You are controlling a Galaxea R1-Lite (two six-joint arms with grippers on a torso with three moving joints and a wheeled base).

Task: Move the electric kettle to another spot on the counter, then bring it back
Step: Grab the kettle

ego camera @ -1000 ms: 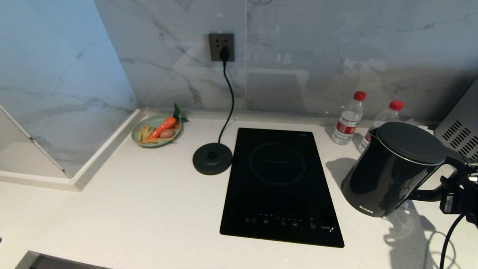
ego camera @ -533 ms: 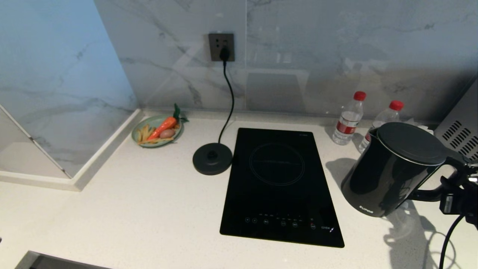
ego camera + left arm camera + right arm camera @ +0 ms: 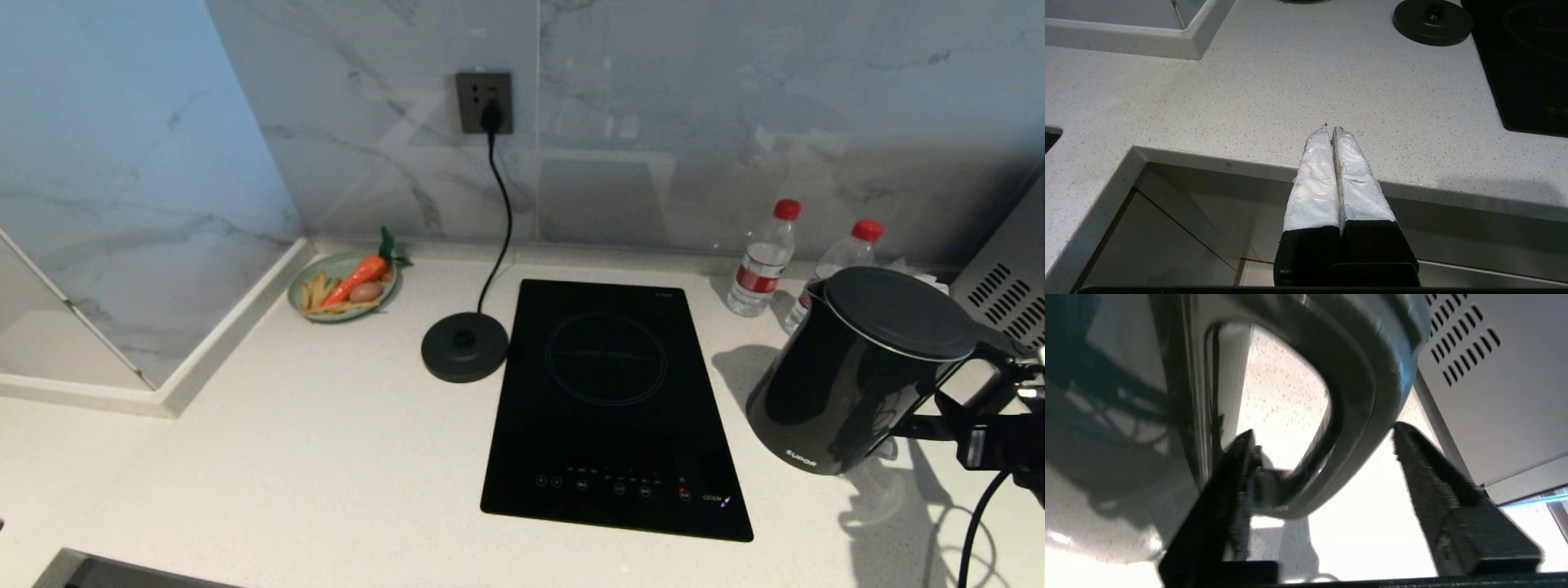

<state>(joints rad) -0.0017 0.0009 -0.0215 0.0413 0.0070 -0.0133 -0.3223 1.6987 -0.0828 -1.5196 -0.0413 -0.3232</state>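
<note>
The glossy black electric kettle (image 3: 849,376) stands on the white speckled counter (image 3: 326,457), to the right of the black cooktop (image 3: 612,400), with its loop handle (image 3: 1355,396) facing right. My right gripper (image 3: 931,412) reaches in from the right edge. It is open (image 3: 1323,430), one finger (image 3: 1224,490) passing through the loop and the other finger (image 3: 1433,477) outside it, neither pressing the handle. My left gripper (image 3: 1331,130) hovers shut and empty over the counter's front edge, outside the head view.
The round black power base (image 3: 464,346) with its cord sits left of the cooktop. Two red-capped bottles (image 3: 761,260) stand behind the kettle. A vented grey appliance (image 3: 1008,294) is at the far right, a green plate of toy food (image 3: 343,286) back left, and a sink corner (image 3: 98,572) front left.
My right gripper's fingers have spread apart and let go of the kettle handle. The kettle stays where it was on the counter.
</note>
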